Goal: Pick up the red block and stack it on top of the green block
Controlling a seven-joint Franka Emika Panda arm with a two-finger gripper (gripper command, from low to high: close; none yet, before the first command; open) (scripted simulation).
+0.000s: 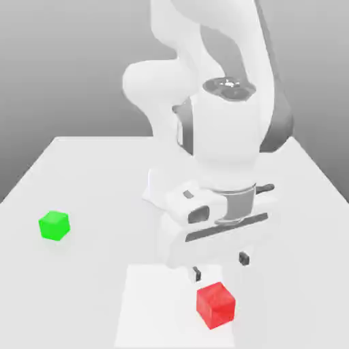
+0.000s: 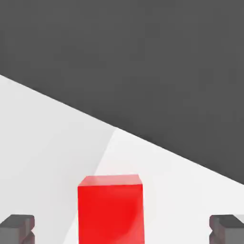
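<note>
The white arm hangs over the near part of the tabletop, its wrist bent so that the end effector points downward. The two dark fingertips are spread wide and grip nothing — a clear gap separates them in the exterior view, and in the hand view they sit at opposite edges with the red block between them and further off.

The red block rests flat on the tabletop, just below and slightly in front of the end effector. It sits on a lighter rectangular patch of the surface, near that patch's edge on the exterior view's right. There is open space between the fingertips and the block's top face; no contact is seen. In the hand view the red block appears square-on between the two fingertips, its surface glossy with a faint mottling.

The green block stands on the tabletop well apart from the red one, toward the exterior view's left and somewhat further back. It is upright, untouched, with nothing on top of it.

The tabletop is plain white; behind it the background is a flat grey — in the hand view this reads as a dark grey field beyond the table's edge.
</note>
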